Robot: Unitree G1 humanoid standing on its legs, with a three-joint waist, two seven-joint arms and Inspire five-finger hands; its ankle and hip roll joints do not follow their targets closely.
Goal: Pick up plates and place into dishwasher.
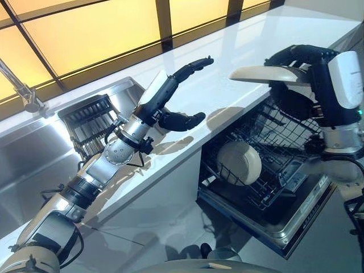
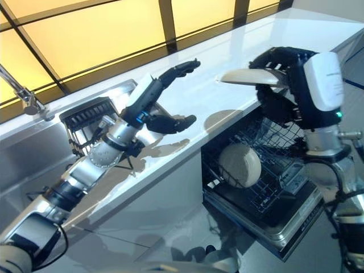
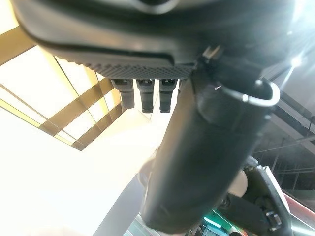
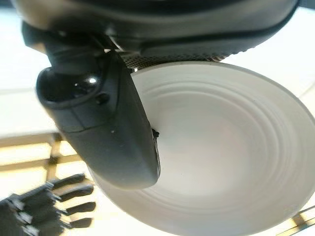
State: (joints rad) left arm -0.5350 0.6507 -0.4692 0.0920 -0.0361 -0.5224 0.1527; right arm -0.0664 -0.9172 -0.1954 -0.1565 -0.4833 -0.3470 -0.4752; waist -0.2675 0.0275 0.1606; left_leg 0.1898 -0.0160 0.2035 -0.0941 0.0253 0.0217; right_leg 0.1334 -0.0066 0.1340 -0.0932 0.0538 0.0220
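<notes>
**Inspector:** Presently, one plate (image 1: pixel 240 162) stands on edge in the lower rack (image 1: pixel 267 142) of the open dishwasher (image 1: pixel 284 227), at about 5 o'clock in the head views. I judge that item loaded.

**Clerk:** And the second plate?

**Inspector:** The held plate (image 2: pixel 250 77) is in the right hand (image 2: pixel 296 85), at 2 o'clock, carried roughly level above the counter edge and over the rack. The right wrist view shows the thumb (image 4: pixel 103 123) pressed across the plate's ridged face, so the hand is grasping it firmly. It is not yet in the rack.

**Clerk:** Left hand?

**Inspector:** The left hand (image 1: pixel 170 96) hovers over the white counter (image 1: pixel 227 57) near centre, fingers extended and thumb spread, nothing in it. Released and idle.

**Clerk:** Anything else waiting to be loaded?

**Inspector:** I see no further plates on the counter. At 9 o'clock sit a steel sink (image 1: pixel 34 153) and a dark dish rack (image 1: pixel 91 122); whether it holds plates I cannot tell.

**Clerk:** Your assessment?

**Inspector:** Well advanced. Remaining, in my judgement: tilt the held plate upright, lower it into a free slot beside the loaded one, then let go.
</notes>
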